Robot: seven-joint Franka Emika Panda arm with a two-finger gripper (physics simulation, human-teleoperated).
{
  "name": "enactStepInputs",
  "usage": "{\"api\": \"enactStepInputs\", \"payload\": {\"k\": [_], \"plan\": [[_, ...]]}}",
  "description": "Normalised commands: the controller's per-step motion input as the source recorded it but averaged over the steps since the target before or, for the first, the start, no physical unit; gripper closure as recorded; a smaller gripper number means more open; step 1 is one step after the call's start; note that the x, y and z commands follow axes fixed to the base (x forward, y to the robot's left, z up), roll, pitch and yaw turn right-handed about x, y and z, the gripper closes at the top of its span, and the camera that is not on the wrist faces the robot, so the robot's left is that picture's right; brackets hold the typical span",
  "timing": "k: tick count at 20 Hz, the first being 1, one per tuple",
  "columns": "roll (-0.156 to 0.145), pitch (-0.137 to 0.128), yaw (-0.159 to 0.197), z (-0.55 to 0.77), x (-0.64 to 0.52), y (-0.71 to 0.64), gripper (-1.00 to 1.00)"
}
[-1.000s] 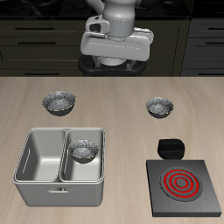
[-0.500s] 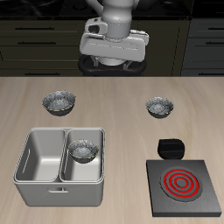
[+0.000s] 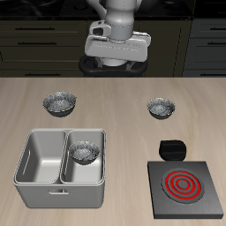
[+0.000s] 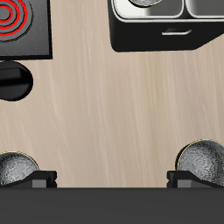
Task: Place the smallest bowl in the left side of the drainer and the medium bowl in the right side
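Widest bowl point(image 3: 60, 103) sits on the table point(image 3: 115, 124), back from the drainer point(image 3: 37, 168) and apart from it. Drainer is near the table's front edge. The compartment farther from the stove holds nothing. Smallest bowl point(image 3: 84, 152) sits upright in the compartment nearer the stove. Gripper point(image 3: 116, 60) hangs high over the table's back edge, fingers point(image 4: 39, 179) spread wide with nothing between them. Medium bowl point(image 3: 161, 108) is upright on the table, well apart from the drainer, farther back than the stove point(image 3: 185, 187). A small black object point(image 3: 172, 148) lies just behind the stove. Wrist view catches both table bowls, medium bowl point(image 4: 17, 168) beside one finger.
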Motion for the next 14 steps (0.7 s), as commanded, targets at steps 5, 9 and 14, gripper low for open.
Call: {"api": "enactStepInputs", "payload": {"k": [5,9,14], "plan": [[0.016,0.015,0.021,-0.25,-0.35,0.09,-1.00],[0.012,0.005,0.037,-0.22,-0.23,0.07,-1.00],[0.046,0.012,0.005,-0.18,-0.28,0.09,-1.00]]}}
